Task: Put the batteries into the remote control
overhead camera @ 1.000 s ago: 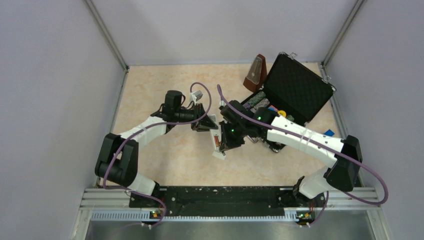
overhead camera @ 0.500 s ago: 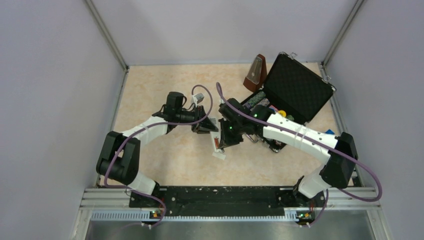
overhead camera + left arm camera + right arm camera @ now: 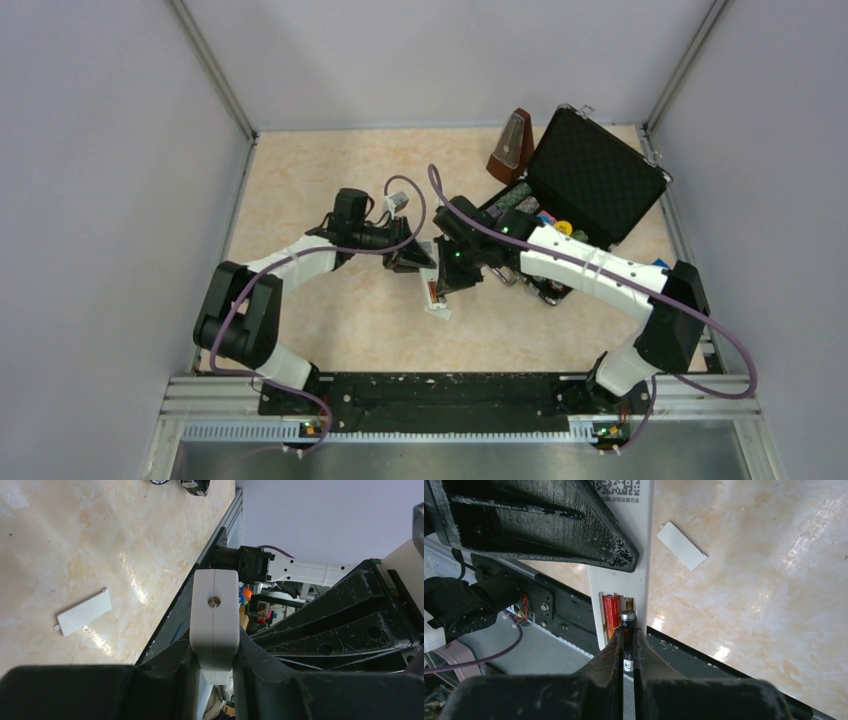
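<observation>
Right wrist view: remote control, clamped in the left fingers, red battery seated in its open bay; black battery, pinched in the right fingers, at the bay's empty slot, apparently not yet seated; cover on the counter beyond the remote control, unfitted.

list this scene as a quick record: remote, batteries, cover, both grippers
remote: gripped at one end by left gripper, battery side open
red battery: seated in remote
black battery: pinched in right gripper, tip beside red battery, not yet seated
cover: off, lying flat on table
left gripper: shut on remote
right gripper: shut on black battery
</observation>
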Controlling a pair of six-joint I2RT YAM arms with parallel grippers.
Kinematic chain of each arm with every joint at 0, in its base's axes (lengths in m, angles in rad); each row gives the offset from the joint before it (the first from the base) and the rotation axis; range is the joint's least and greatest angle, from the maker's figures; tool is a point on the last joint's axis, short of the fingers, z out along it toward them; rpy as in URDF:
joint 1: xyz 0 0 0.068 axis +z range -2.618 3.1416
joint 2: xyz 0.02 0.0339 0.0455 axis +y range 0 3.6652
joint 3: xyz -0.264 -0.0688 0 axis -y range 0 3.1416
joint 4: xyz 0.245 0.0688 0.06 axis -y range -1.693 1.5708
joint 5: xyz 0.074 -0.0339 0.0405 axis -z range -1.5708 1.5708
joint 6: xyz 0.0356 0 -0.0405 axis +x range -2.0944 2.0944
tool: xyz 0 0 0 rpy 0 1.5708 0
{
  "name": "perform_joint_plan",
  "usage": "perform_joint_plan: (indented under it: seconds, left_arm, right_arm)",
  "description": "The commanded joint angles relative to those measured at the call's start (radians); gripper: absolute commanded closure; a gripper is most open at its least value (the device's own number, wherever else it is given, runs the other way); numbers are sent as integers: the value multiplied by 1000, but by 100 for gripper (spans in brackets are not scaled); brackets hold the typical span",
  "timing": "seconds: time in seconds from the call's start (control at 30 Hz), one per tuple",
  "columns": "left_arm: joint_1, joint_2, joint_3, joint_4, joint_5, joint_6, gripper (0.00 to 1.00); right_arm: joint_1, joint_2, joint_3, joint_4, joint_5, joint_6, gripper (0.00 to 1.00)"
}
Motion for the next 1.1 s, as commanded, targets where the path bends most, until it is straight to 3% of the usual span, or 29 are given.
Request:
perform_joint_plan:
  seconds: [0.0,1.07]
  left_arm:
    - [-7,-3,-8,38,80,-10,100]
    - [4,44,-7,161,56,-137,100]
  right_arm:
    - [-10,16,37,24,56,6,97]
    - [-12,12,40,3,50,38,80]
